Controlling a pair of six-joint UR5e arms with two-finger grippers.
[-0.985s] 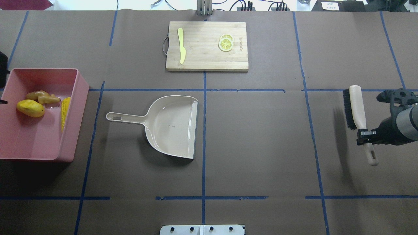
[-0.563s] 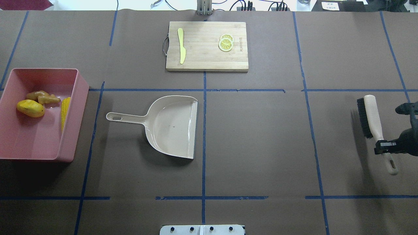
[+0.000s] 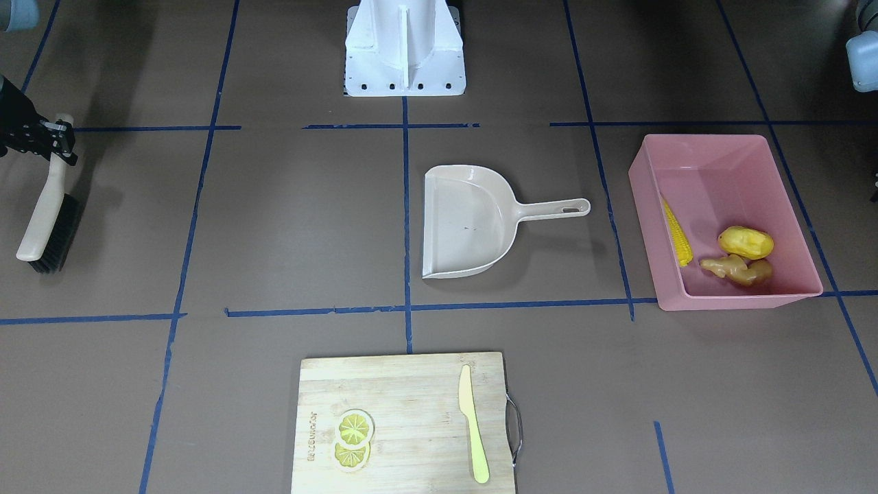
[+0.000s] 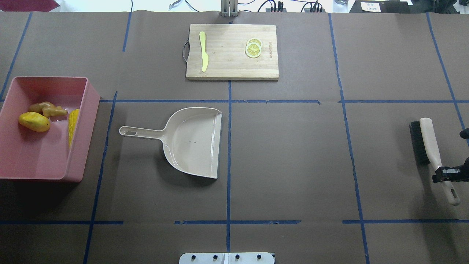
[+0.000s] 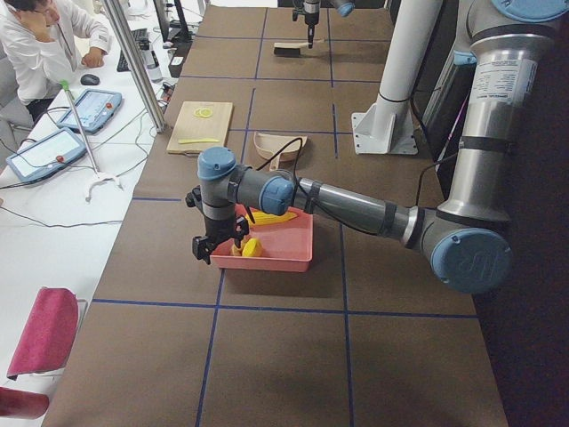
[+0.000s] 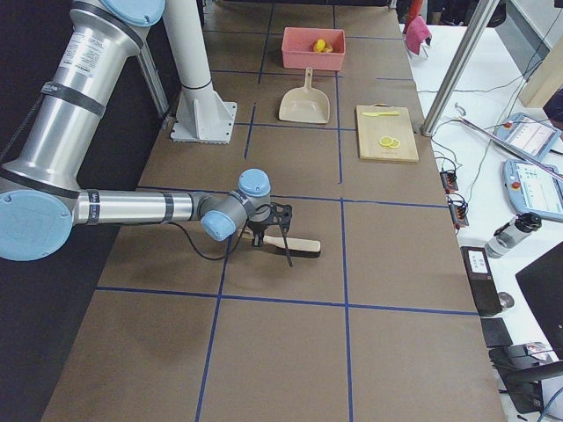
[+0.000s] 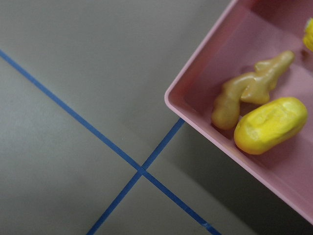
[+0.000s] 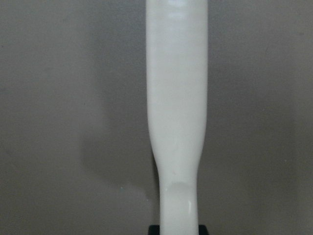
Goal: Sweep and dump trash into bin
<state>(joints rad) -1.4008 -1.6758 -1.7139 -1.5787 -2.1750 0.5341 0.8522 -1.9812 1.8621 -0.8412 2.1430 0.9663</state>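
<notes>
**Ana:** Bin (image 4: pixel 36 157) first, since it's the biggest thing on the tabletop (image 4: pixel 293 146). Where does it sit?

**Ben:** Against the left edge, about midway between the near and far edges. It's a pink tub, and all the trash lies inside it.

**Ana:** And the next largest?

**Ben:** The wooden cutting board (image 4: pixel 227 55), at the middle of the far edge. Then comes the beige dustpan (image 4: pixel 194 143) near the table's centre, with its handle pointing at the bin and its mouth facing the right edge.

**Ana:** The brush (image 4: pixel 428 146)?

**Ben:** Close to the right edge, with its bristles facing the centre. The right gripper (image 4: pixel 445 175) is clamped on its handle. I can't tell whether the bristles touch the table.

**Ana:** Now the trash itself.

**Ben:** The corn cob (image 4: pixel 73 123) lies along the bin wall nearest the dustpan. The lumpy yellow piece (image 4: pixel 34 121) and the ginger root (image 4: pixel 48 109) lie just beside each other in the bin's far half.

**Ana:** Anything smaller?

**Ben:** A yellow-green knife (image 4: pixel 203 51) and two lemon slices (image 4: pixel 253 48) lie apart on the board.

**Ana:** And the left gripper (image 5: pixel 216 251)?

**Ben:** It hangs by a far corner of the bin. Its jaws stand wide open.
</notes>
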